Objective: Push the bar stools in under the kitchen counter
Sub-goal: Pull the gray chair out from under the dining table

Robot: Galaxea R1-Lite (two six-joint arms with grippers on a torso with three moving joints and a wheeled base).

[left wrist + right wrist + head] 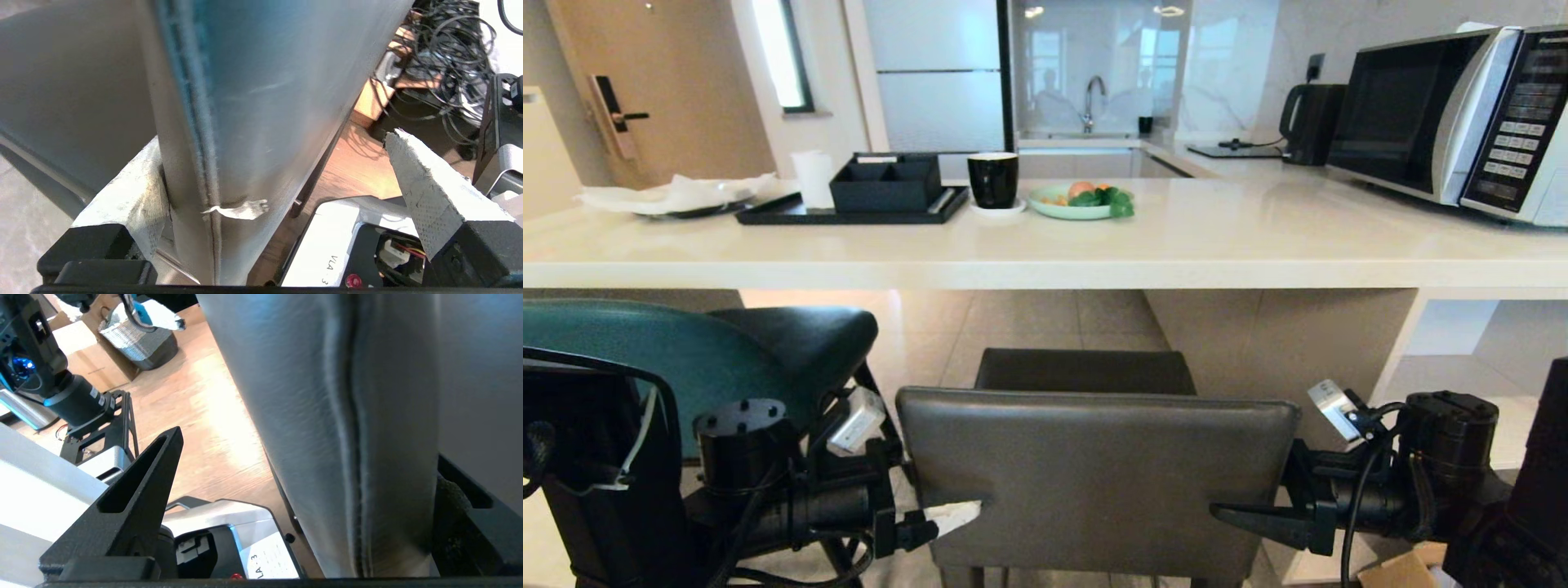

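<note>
Straddling grey stool (1094, 465) backrest edges | left tool (931, 523), right tool (1241, 518) wide open, clamping nothing | padded, stiff, heavy-looking; push backrest toward table (1176, 245)

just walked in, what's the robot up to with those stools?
It's working on the dark-grey stool, which stands in front of the kitchen counter, not yet pushed under it. The left gripper and right gripper straddle the two side edges of its backrest, both open; in each wrist view the backrest edge sits between the fingers, not clamped. The teal stool stands to the left, already tucked in under the counter, and neither gripper is on it.
</note>
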